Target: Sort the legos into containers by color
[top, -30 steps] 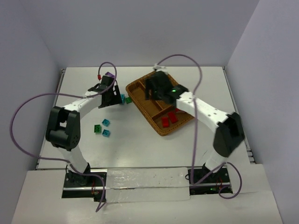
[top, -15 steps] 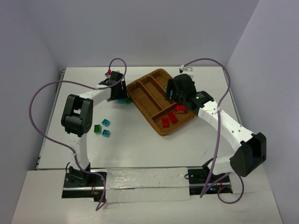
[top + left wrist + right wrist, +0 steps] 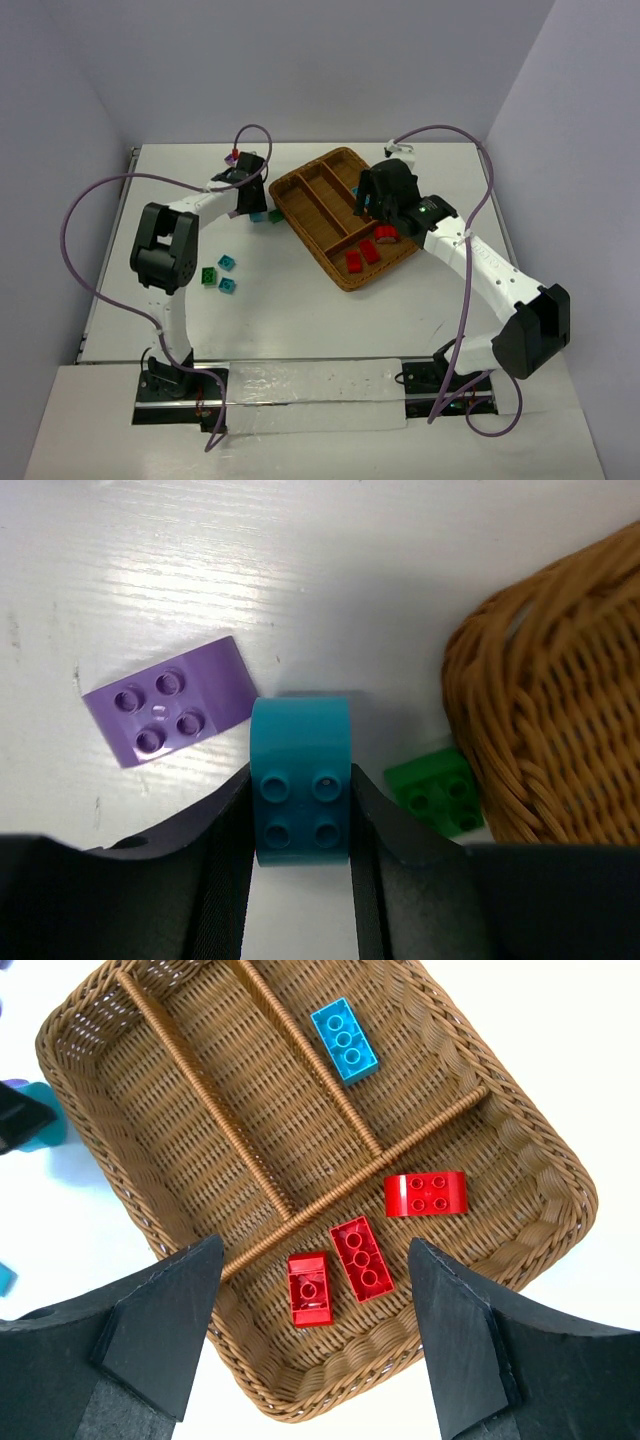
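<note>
- On the white table point(image 3: 350, 580), just outside the brown woven wicker tray point(image 3: 560, 1160), the left gripper point(image 3: 300, 810) is clamping its jaws on a teal rounded plastic brick point(image 3: 300, 745).
- Above the tray, the right gripper point(image 3: 315, 1250) is hovering with its jaws apart and empty.
- The teal brick is looking light, rigid and slick, so holding its flat sides is likely suiting it best.
- A purple studded brick point(image 3: 165, 715) and a green studded brick point(image 3: 440, 792) are lying just beside it.

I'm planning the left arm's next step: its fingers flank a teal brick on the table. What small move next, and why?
Probably a straight lift. The left gripper presses both sides of the teal brick, which lies close between a purple brick and a green brick beside the tray; rising vertically should avoid nudging them.
</note>
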`<state>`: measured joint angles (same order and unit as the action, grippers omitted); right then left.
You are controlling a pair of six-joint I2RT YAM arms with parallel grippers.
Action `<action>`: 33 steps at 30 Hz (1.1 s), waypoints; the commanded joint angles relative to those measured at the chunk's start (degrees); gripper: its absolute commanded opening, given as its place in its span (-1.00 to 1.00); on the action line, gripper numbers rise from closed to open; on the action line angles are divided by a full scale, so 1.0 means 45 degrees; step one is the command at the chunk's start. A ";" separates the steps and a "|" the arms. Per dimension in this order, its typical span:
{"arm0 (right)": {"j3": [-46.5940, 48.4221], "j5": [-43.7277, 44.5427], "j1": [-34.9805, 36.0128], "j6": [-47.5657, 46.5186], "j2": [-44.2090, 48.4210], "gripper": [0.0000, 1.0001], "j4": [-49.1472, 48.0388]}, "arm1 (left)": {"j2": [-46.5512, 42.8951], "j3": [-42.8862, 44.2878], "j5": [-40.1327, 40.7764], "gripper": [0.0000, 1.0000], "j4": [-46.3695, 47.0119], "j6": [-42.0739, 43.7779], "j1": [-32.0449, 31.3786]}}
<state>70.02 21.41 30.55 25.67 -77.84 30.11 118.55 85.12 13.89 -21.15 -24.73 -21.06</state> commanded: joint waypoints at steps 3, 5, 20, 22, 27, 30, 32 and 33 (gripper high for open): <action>-0.0029 0.0531 -0.0030 -0.0002 0.0400 0.64 -0.0010 | -0.2626 0.1361 -0.1012 -0.88 -0.0068 -0.0067 -0.0353; -0.0212 0.0609 -0.0024 0.0053 0.0605 0.63 -0.0031 | -0.2566 0.2407 -0.1534 -0.88 -0.0154 -0.0281 -0.0661; -0.3086 0.2071 -0.0030 0.1537 0.5051 0.64 0.0460 | 0.3157 1.0050 -0.5616 -0.87 0.1277 -0.3099 -0.2769; -0.3194 0.2097 -0.0030 0.1625 0.5243 0.64 0.0643 | 0.3357 1.0094 -0.5798 -0.87 0.2223 -0.3390 -0.2877; -0.3314 0.2021 -0.0030 0.1752 0.5849 0.64 0.1344 | 0.5021 1.1201 -0.6096 -0.86 0.3545 -0.4680 -0.3150; -0.3396 0.1941 -0.0030 0.1795 0.6009 0.64 0.1614 | 0.5765 1.1271 -0.5754 -0.84 0.3880 -0.5157 -0.3230; -0.3498 0.1819 -0.0030 0.1761 0.6079 0.64 0.1647 | 0.6012 1.1188 -0.5514 -0.79 0.4040 -0.5292 -0.3248; -0.3541 0.1780 -0.0046 0.1765 0.6112 0.64 0.1649 | 0.6144 1.1182 -0.5473 -0.70 0.4095 -0.5362 -0.3250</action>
<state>55.04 28.71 30.52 32.56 -51.68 35.92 144.88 132.62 -10.92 -9.14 -45.10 -35.07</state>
